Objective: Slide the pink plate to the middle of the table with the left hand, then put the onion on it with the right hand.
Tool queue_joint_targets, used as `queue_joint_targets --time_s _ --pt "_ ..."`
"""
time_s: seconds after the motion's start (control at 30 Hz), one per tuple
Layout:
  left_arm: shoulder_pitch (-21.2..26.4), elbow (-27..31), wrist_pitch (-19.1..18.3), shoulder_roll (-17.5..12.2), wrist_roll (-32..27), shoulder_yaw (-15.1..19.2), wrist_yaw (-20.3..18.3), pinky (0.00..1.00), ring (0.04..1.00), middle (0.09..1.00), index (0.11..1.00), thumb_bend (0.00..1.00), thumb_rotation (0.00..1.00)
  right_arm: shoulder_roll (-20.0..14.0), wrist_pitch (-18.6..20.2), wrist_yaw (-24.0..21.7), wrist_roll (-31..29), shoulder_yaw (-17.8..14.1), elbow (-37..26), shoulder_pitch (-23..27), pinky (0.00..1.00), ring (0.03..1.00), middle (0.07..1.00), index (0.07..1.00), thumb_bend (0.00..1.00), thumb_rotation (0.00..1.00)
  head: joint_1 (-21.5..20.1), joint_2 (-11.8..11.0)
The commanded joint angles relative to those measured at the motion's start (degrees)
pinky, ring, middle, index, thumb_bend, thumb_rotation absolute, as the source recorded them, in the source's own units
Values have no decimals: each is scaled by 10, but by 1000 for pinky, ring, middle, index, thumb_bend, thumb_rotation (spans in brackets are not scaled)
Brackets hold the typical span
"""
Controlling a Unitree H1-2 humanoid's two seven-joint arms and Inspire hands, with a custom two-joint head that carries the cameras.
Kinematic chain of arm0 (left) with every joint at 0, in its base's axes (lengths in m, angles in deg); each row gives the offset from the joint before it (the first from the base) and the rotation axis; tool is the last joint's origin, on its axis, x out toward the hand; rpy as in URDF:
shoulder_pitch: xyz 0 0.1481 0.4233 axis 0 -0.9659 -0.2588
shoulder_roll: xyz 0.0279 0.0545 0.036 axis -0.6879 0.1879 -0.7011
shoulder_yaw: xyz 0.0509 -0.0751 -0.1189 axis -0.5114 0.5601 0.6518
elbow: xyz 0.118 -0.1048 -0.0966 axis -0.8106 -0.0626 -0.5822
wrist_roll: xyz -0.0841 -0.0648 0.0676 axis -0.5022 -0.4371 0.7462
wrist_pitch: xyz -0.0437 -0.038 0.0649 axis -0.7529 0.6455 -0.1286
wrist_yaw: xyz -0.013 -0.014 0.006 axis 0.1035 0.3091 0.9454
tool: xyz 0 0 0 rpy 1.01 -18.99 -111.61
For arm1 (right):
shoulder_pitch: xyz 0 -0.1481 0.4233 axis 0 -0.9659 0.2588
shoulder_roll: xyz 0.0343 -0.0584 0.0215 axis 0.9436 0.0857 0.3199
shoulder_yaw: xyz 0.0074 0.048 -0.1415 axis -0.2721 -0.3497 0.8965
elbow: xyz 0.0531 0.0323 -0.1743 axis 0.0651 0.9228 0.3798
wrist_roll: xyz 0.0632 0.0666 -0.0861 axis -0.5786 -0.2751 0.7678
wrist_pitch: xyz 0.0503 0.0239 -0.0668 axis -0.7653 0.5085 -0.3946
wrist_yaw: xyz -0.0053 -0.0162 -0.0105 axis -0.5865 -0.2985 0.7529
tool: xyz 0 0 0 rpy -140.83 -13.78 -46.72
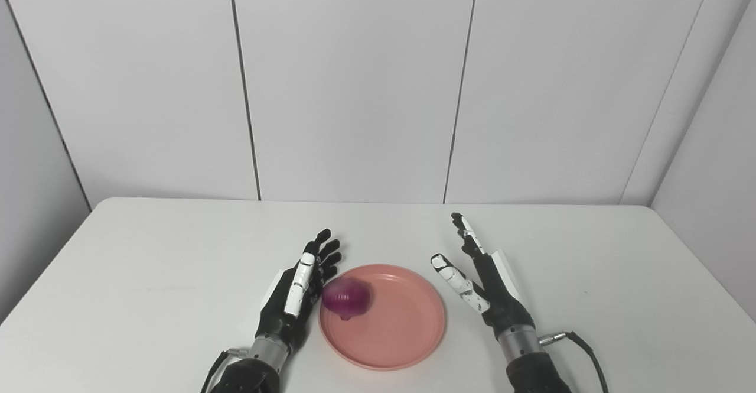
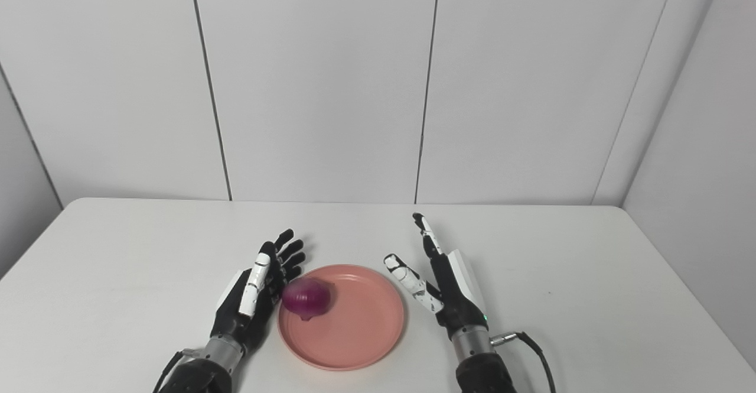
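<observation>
So the round pink plastic plate (image 1: 390, 328) is sitting on the white desk (image 1: 147, 275), near the front edge and roughly in the middle between the two arms. The purple-red onion (image 1: 346, 298) is lying inside the plate, over on its left part near the rim, and its little root tip is pointing down toward the plate floor.

The left hand (image 1: 298, 292), black with a white strip along one finger, is resting just beside the plate's left rim with its palm facing inward toward the onion. Its fingers (image 1: 323, 252) are stretching forward and spreading a bit, not gripping anything. It's sitting really close to the onion, but from this angle I honestly can't tell whether it's touching it or just next to it.

The right hand (image 2: 444, 289) is hovering on the other side, just off the plate's right rim, palm turned inward too. Its fingers (image 2: 426, 232) are pointing up and away while the thumb is angling toward the plate, so it's wide open and holding nothing.

Behind the desk, the plain white panelled wall (image 1: 354, 85) is filling the rest of the view.
</observation>
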Motion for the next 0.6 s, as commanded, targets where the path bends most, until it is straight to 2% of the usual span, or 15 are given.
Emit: queue_joint_targets --time_s 0.0,0.13,0.27,0.4,0.57 --pt "11 12 16 -6 -4 3 -5 954 942 944 940 589 1000 7 -16 -4 -26 -8 -4 22 907 962 973 979 649 1000 -1 -1" --pt "11 9 24 -9 -4 4 -4 957 948 949 945 590 1000 11 -17 1 -36 -10 11 25 901 945 965 975 634 1000 -2 -1" --pt "10 8 31 -10 -2 4 -1 963 956 956 952 589 1000 16 -18 1 -51 -16 25 28 937 958 970 974 652 1000 -2 -1" --pt "7 10 37 -10 3 5 6 981 967 965 959 587 1000 30 -40 -1 -91 -29 39 28 953 947 965 959 635 1000 -2 -1" --pt "8 4 52 -8 6 7 14 979 972 965 961 580 1000 46 -35 -4 -127 -42 40 26 952 939 958 947 641 1000 -2 0"
